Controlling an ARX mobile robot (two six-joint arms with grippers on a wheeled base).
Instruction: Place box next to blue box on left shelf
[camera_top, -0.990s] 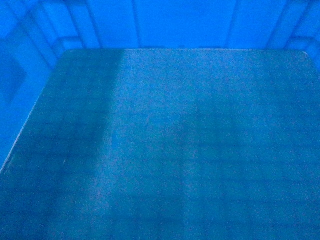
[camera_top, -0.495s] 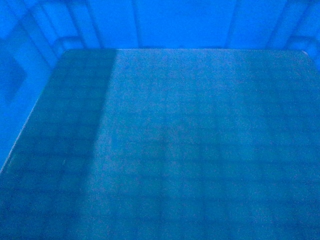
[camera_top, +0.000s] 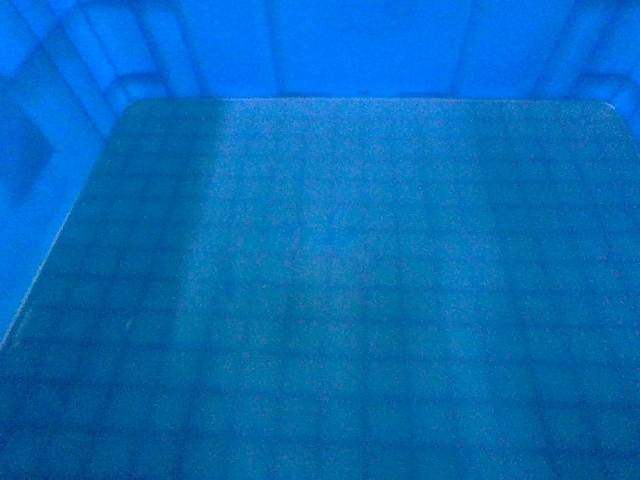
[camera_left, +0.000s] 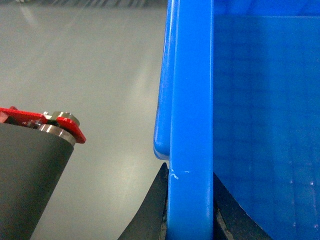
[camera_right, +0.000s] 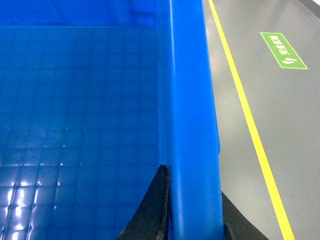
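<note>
The box (camera_top: 330, 280) fills the whole head view: its grid floor spreads across the frame, the far wall runs along the top and the left wall slants up the left edge. Nothing lies inside it. It sits right below the head camera, between the two arms, and both wrist views show floor under and beside it, so I judge it is carried off the ground rather than resting on anything.

The left gripper (camera_left: 190, 210) has its dark fingers (camera_left: 155, 210) on either side of the box's left rim, one outside the wall and one inside, touching it, so it is clamped on that rim. The right gripper (camera_right: 192, 210) does the same on the right rim, with one finger (camera_right: 152, 210) on the inner side and the other on the outer side. Each arm holds its own side, and the box spans between them, its floor about level.

Past the right rim there is grey floor (camera_right: 260, 75) with a yellow line (camera_right: 247, 115) running along it and a green floor mark (camera_right: 282, 50) further out. On the left, pale floor and a dark grey cylindrical object with a red metal part show beyond the rim.

Neither the shelf nor the other blue box appears in any view, so which way they lie from here cannot be told. Going by the task, the shelf should be to the left, which would put the left arm on the leading side of the carry. I judge the task is mid-transport, the placing not yet begun
</note>
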